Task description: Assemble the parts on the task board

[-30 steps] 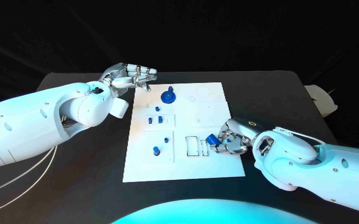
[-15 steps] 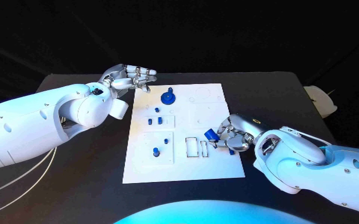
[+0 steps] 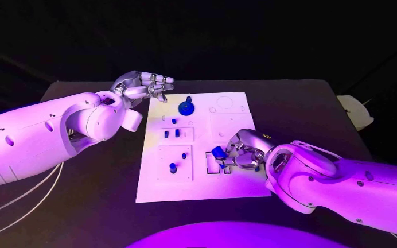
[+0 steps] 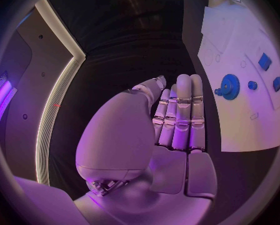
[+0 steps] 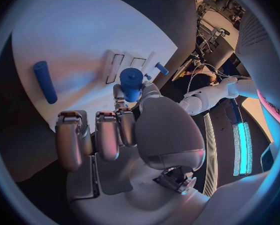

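1. My right hand (image 3: 241, 151) pinches a small blue part (image 3: 218, 152) between thumb and fingers, my other fingers loosely curled, over the near right area of the task board (image 3: 236, 123).
2. That held part hangs just above the narrow rectangular slots (image 3: 214, 162) near the board's near edge.
3. My left hand (image 3: 142, 85) grasps nothing, fingers held out nearly straight, off the board's far left corner above the desk (image 3: 298, 101).
4. A blue gear (image 3: 187, 108) sits at the board's far side; smaller blue parts (image 3: 173, 134) lie left of centre, and a blue peg (image 3: 173, 168) stands nearer, on the left.
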Controlling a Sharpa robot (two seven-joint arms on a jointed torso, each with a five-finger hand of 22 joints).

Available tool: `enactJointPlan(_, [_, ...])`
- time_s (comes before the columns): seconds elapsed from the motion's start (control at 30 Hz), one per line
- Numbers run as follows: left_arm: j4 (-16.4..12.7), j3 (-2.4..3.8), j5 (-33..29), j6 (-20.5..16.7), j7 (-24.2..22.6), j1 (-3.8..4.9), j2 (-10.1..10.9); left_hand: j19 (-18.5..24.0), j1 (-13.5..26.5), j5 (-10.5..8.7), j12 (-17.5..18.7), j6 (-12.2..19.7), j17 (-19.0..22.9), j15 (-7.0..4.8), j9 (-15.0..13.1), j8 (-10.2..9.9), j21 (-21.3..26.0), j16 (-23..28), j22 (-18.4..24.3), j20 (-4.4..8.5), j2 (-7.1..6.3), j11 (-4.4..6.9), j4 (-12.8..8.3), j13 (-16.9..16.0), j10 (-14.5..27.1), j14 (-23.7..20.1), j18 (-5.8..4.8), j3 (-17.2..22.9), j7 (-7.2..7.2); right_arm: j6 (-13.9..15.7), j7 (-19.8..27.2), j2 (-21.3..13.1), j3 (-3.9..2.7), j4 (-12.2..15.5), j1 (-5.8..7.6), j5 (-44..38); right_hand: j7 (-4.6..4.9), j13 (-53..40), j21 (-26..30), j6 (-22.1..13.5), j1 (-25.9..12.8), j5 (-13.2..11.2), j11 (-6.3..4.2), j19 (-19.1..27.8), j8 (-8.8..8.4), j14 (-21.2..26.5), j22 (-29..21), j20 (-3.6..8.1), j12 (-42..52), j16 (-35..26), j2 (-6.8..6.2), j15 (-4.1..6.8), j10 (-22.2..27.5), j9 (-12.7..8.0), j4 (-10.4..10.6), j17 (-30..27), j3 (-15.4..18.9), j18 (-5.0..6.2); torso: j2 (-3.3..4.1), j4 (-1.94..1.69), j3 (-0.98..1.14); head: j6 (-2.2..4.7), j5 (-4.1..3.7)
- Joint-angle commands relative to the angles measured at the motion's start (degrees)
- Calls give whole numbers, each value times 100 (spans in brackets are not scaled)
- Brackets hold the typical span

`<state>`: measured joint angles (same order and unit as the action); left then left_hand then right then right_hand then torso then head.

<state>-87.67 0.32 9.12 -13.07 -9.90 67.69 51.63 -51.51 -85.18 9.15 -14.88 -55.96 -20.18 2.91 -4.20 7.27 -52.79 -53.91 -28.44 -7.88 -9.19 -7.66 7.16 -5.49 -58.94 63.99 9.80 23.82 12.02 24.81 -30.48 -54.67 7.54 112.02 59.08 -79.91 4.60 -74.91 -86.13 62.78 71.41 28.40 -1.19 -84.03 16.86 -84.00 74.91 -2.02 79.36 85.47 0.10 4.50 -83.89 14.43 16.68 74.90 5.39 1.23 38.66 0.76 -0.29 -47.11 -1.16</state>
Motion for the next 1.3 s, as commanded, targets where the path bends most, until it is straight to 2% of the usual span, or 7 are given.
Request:
enactJointPlan(0.03, [-13,3,-15,110,-29,4,-14,2,19,4,-27,48,9,10,6,14,19,28,6,-28,52,-14,-23,9,33,-18,77,-12,-1,-341,63,75,3,-44,-21,135,-226,-501,-24,274,-27,-75,-53,-461,180,-426,1408,55,4,28,101,57,-56,262,0,596,66,-45,-4,5,-1,13,-3])
enactJointPlan(0.57, [-11,3,-15,139,-12,4,-15,2,17,5,-30,50,9,9,6,15,20,29,7,-28,53,-14,-26,9,36,-19,77,-11,-1,-357,-80,214,5,-174,-61,116,-249,-535,-32,304,-226,-285,-73,-462,233,-428,1409,78,9,33,125,77,-83,340,-2,608,231,-46,7,7,6,2,23])
enactJointPlan(0.63, [-10,3,-15,139,-12,4,-15,2,17,5,-30,50,9,9,6,15,20,29,7,-28,53,-14,-26,9,36,-19,77,-11,-1,-368,-86,224,4,-181,-61,114,-254,-542,-30,306,-296,-451,-77,-461,248,-427,1409,82,7,32,135,80,-88,363,-4,607,291,-46,3,6,6,-3,27])
enactJointPlan(0.77, [-12,3,-15,139,-10,4,-13,2,17,5,-30,50,9,9,6,15,20,29,7,-28,53,-14,-26,9,36,-19,77,-11,-1,-349,-95,242,4,-197,-62,113,-256,-550,-20,295,-491,-1043,-78,-457,276,-426,1406,85,-7,28,159,82,-93,415,-6,601,460,-44,2,3,6,-4,28])
enactJointPlan(0.93, [-15,3,-15,138,-6,4,-6,2,17,5,-30,50,9,9,6,15,20,29,7,-28,53,-14,-26,9,36,-19,77,-11,-1,-179,-160,252,4,-229,-62,87,-246,-529,25,248,-832,-2168,-67,-438,318,-416,1392,83,-70,3,132,75,-72,500,0,557,782,-34,2,1,3,3,35])
enactJointPlan(1.1, [-15,3,-15,135,-4,4,-1,2,17,5,-30,50,9,9,6,15,20,29,7,-28,53,-14,-26,9,36,-19,77,-11,-1,-72,-171,251,4,-240,-62,66,-237,-503,62,212,-1111,-2471,-59,-423,343,-408,1382,75,-126,-19,38,69,-50,550,13,520,911,-26,0,4,2,1,33])
enactJointPlan(1.3, [-20,3,-15,125,-10,4,6,3,25,5,-35,55,11,10,6,16,23,31,10,-29,53,-16,-26,10,44,-20,77,-14,1,107,-123,235,4,-213,-63,-31,-236,-509,53,203,-1154,-2486,-59,-427,350,-409,1384,74,-124,-17,17,67,-52,564,13,526,902,-28,0,8,2,10,33])
